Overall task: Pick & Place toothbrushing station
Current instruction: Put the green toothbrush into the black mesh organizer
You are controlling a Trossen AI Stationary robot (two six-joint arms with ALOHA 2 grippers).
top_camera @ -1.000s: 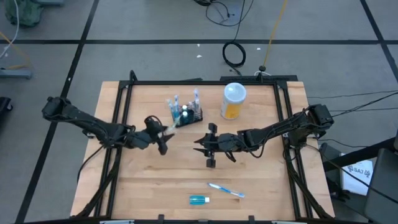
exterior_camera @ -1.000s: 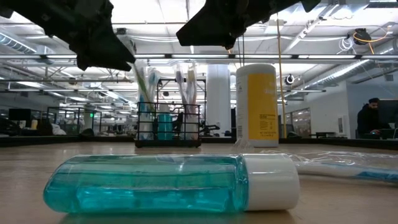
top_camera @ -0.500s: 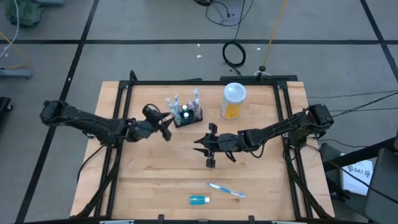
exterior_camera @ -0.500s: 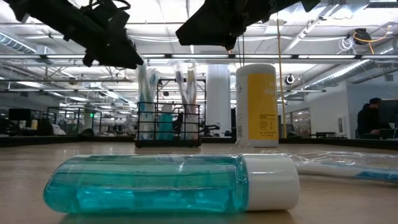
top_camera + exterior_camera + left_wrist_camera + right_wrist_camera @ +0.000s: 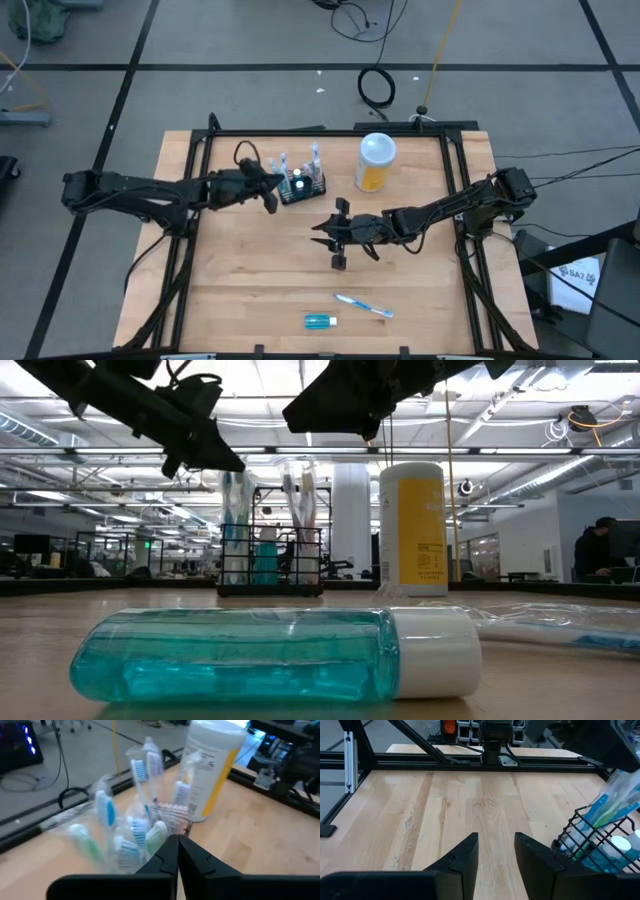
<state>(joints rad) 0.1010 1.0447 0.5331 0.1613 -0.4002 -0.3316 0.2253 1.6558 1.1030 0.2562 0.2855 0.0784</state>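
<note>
My left hand (image 5: pixel 272 197) is pinched shut on nothing, just beside the toothbrushing station (image 5: pixel 300 186) at the worktop's far side, prob lining up. Right hand (image 5: pixel 338 238) waits mid-worktop, half open, empty

Grey tiled floor (image 5: pixel 250 40) with a coiled black cable (image 5: pixel 377 88); bright ceiling lights (image 5: pixel 250 380) overhead.

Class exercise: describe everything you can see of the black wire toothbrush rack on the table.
The toothbrush rack is a small black wire holder with slatted sides, standing upright toward the table's far edge, beside the white-lidded container. It holds several wrapped toothbrushes upright, heads up, plus two small teal bottles. The shut left end effector hovers just beside it, empty; contact isn't visible.
</note>
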